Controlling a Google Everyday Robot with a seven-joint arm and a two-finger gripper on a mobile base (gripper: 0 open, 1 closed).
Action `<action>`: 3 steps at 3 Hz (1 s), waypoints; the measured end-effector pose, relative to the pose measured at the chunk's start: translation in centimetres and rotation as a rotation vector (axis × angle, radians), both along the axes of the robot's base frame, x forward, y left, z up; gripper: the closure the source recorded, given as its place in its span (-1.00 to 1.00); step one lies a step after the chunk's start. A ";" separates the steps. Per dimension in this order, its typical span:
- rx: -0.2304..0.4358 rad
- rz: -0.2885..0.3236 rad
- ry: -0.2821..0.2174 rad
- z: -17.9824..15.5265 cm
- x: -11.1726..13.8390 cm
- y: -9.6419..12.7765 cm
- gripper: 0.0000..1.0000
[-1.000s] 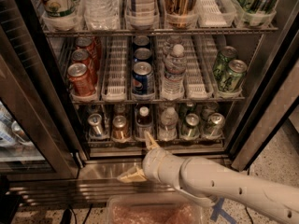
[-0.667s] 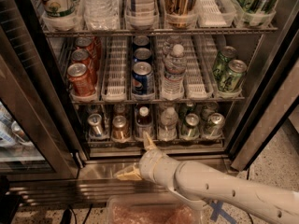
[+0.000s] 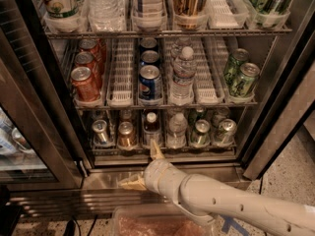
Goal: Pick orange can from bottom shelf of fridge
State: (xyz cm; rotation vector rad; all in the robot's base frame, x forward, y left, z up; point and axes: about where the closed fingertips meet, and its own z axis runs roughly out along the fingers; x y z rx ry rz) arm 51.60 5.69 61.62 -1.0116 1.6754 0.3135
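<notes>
The orange can point(image 3: 127, 135) stands upright on the fridge's point(image 3: 268, 127) bottom shelf point(image 3: 202, 150), second lane from the left, at the front. A silver-grey can point(image 3: 101, 132) is on its left and a brown bottle point(image 3: 151, 124) on its right. My gripper point(image 3: 139, 164) is open and empty, just in front of and below the shelf's front edge. One finger point(image 3: 156, 149) points up at the edge below the brown bottle. The other finger point(image 3: 130, 183) points left over the steel base. The can sits above and slightly left of the gripper, apart from it.
Further right on the bottom shelf stand a water bottle point(image 3: 176, 130) and two green cans point(image 3: 200, 133). The rack above holds red cans point(image 3: 84, 82), blue cans point(image 3: 149, 81), a water bottle point(image 3: 183, 75) and green cans point(image 3: 241, 75). A glass door point(image 3: 34, 127) stands open at left.
My arm and gripper have shifted slightly to the left, staying at the same height below the shelf edge. The cans have not moved.
</notes>
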 end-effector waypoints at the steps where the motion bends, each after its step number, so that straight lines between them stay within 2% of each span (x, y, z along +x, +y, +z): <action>1: 0.038 -0.065 -0.036 -0.5 0.9 1.5 -1.00; 3: 0.112 -0.234 -0.111 -0.3 1.5 3.1 -1.00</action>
